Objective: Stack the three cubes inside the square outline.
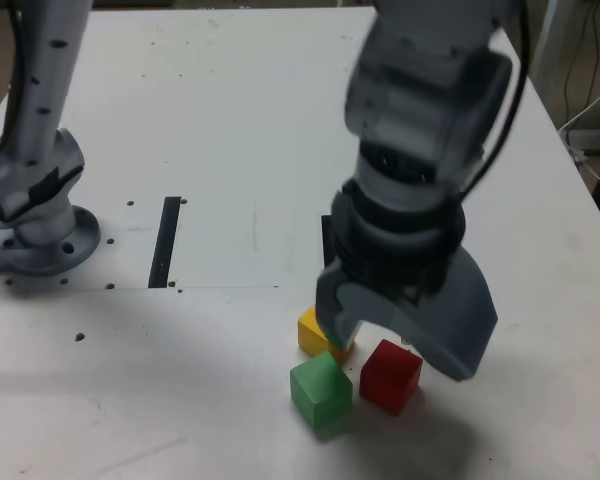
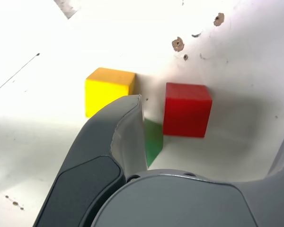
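The three cubes lie close together near the table's front edge: yellow, green and red. My gripper hangs open over them, one finger in front of the yellow cube and the other beyond the red one. In the wrist view the red cube lies between the fingers, close to the near finger. That finger half hides the green cube, and the yellow cube is outside it. Of the square outline only a black sliver shows behind the gripper.
A narrow black strip lies on a white sheet at the exterior view's middle left. The arm's grey base stands at the far left. Small holes dot the tabletop near the cubes.
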### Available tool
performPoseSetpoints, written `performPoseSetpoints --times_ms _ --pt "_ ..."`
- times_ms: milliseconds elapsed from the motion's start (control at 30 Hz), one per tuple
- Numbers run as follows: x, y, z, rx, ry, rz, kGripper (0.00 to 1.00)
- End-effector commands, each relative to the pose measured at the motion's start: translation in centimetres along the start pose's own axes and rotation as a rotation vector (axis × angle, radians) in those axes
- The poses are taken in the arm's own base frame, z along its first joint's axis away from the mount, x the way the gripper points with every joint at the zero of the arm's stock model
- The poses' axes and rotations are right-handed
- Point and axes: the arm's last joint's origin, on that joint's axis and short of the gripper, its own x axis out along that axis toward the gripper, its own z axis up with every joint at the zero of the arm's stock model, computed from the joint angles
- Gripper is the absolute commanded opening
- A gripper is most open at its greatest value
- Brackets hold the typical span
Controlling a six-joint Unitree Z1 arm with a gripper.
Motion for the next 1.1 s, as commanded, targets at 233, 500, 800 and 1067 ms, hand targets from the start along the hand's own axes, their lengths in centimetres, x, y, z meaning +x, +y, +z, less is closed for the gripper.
performPoseSetpoints --times_ms 233,500,800,1067 --pt "1.3 0.7 1.0 0.001 0.012 0.000 1.00" --pt "2.3 0.9 1.7 0.002 0.018 -0.005 0.99" --pt "3.6 0.9 2.7 0.000 0.028 -0.025 0.91" --pt "3.8 0.9 3.1 -0.001 0.031 -0.031 0.52"
